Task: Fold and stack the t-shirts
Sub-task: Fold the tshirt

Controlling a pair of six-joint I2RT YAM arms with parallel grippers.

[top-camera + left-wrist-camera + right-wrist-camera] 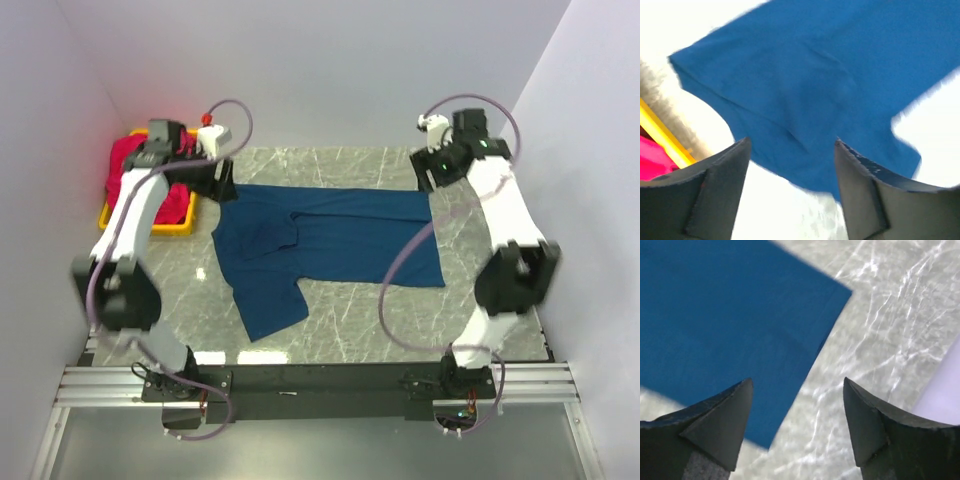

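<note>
The navy blue t-shirt (320,245) lies spread on the marble table, folded along its far edge, one sleeve pointing toward the front. The red-pink t-shirt (140,175) lies bunched in the yellow bin (165,228) at the far left. My left gripper (222,188) is open and empty, well above the blue shirt's far left corner (805,85). My right gripper (425,180) is open and empty, above the shirt's far right corner (730,315). The pink shirt also shows at the left edge of the left wrist view (652,160).
White walls close in the table on the left, back and right. The yellow bin's rim (660,132) is right beside my left gripper. Bare marble (330,320) shows in front of the shirt; the arm bases sit on a rail at the near edge.
</note>
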